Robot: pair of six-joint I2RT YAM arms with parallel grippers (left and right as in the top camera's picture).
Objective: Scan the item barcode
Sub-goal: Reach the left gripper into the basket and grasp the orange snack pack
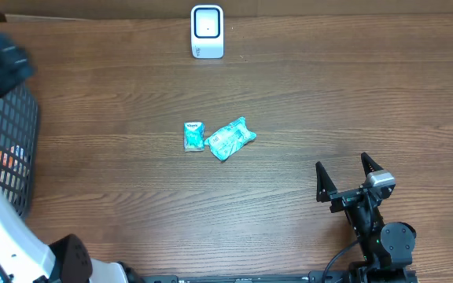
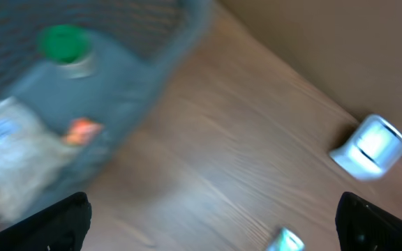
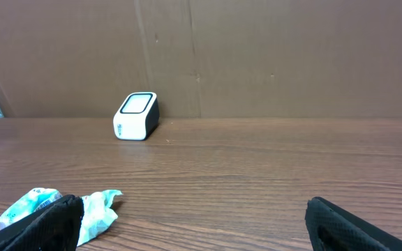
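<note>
A small teal packet [image 1: 193, 136] and a larger teal packet [image 1: 231, 139] lie touching mid-frame, the white scanner [image 1: 207, 31] at top centre. Lower right, the right gripper [image 1: 351, 174] is spread wide, empty. The left gripper [image 2: 213, 213], blurred over the basket [image 1: 14, 134] at the left edge, is wide apart too, holding nothing

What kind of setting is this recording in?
Likely a mock checkout bench: a white barcode scanner stands on a wooden table, two teal packets lie mid-table, and a blue-grey mesh basket of goods sits at its edge.
</note>
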